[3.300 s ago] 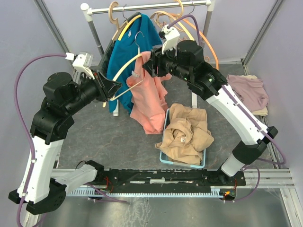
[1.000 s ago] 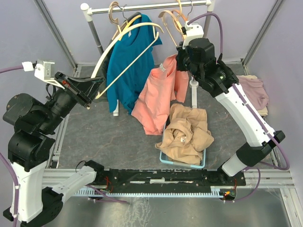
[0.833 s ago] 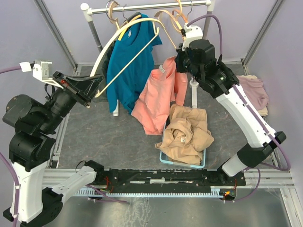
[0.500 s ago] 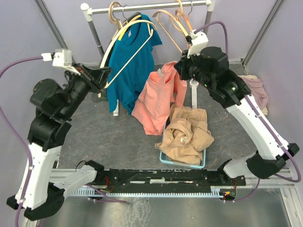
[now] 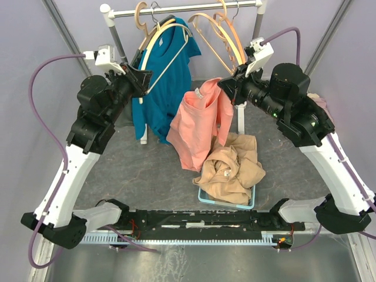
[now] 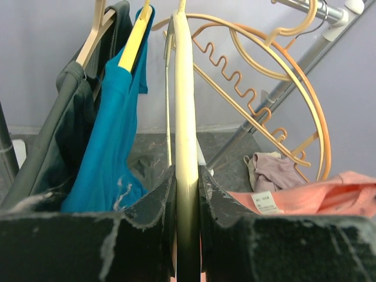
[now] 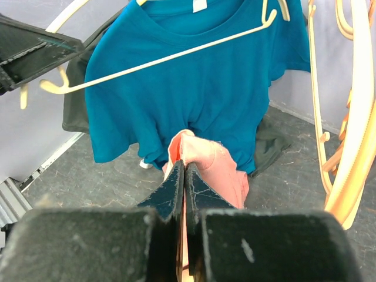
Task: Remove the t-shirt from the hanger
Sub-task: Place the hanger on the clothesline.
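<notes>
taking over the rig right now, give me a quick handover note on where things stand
Left claw: shut on the cream hanger, held up near the rack's rail; whether its hook is on the rail I cannot tell.
Right claw: shut on the pink t-shirt, which hangs clear of the hanger, its low end near the bin of tan clothes.
Done: the shirt is off the hanger.
Left: probably set the shirt down, perhaps in the bin, and park the hanger.
</notes>
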`<state>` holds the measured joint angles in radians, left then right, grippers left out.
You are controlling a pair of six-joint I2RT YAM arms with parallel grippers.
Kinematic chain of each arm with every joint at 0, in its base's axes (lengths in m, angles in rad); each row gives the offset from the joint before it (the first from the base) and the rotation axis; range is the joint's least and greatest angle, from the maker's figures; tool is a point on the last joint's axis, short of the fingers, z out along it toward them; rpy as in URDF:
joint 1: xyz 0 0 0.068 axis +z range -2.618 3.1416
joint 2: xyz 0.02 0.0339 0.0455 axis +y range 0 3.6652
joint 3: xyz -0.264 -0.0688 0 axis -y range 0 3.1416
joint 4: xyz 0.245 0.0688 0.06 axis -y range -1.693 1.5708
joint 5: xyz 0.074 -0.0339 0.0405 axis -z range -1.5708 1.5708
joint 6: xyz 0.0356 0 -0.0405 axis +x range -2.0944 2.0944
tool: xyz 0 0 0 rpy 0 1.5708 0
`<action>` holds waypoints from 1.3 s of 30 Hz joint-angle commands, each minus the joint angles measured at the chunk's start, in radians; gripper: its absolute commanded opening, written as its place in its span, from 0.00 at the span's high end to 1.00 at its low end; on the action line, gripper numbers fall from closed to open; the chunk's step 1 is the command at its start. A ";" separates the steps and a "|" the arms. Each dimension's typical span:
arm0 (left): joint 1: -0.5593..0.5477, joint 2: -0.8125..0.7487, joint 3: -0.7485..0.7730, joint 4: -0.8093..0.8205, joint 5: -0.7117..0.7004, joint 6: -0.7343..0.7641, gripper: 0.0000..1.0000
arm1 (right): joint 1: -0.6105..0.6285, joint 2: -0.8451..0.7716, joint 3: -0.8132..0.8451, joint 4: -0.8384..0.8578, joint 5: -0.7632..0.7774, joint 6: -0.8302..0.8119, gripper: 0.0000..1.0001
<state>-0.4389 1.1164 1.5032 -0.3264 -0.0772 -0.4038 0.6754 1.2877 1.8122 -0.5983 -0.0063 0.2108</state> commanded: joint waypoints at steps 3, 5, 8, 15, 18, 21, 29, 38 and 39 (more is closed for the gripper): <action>0.001 0.041 0.050 0.198 -0.031 0.034 0.97 | 0.015 -0.012 0.068 0.037 -0.024 -0.007 0.99; 0.000 0.057 0.061 0.208 -0.042 0.042 0.97 | 0.015 -0.010 0.067 0.038 -0.026 -0.007 0.99; 0.001 0.084 0.075 0.224 -0.041 0.053 0.97 | 0.018 -0.007 0.072 0.040 -0.028 -0.008 0.99; -0.013 0.145 0.110 0.254 -0.040 0.091 0.97 | 0.017 -0.009 0.073 0.042 -0.018 -0.014 0.99; -0.030 0.174 0.127 0.254 -0.040 0.103 0.97 | 0.017 -0.014 0.072 0.040 -0.007 -0.020 0.99; -0.061 0.193 0.132 0.253 -0.060 0.130 0.97 | 0.017 -0.017 0.072 0.038 0.002 -0.027 0.99; -0.198 0.249 0.176 0.219 -0.234 0.249 0.97 | 0.017 -0.021 0.074 0.040 0.017 -0.034 0.99; -0.268 0.302 0.204 0.220 -0.313 0.275 0.97 | 0.017 -0.027 0.099 0.037 0.021 -0.033 0.99; -0.272 0.309 0.206 0.217 -0.320 0.270 0.97 | 0.018 -0.026 0.104 0.037 0.020 -0.032 0.99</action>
<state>-0.6987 1.4151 1.6470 -0.1879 -0.3260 -0.1806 0.6876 1.2911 1.8481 -0.6178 0.0013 0.1928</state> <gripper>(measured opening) 0.224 0.015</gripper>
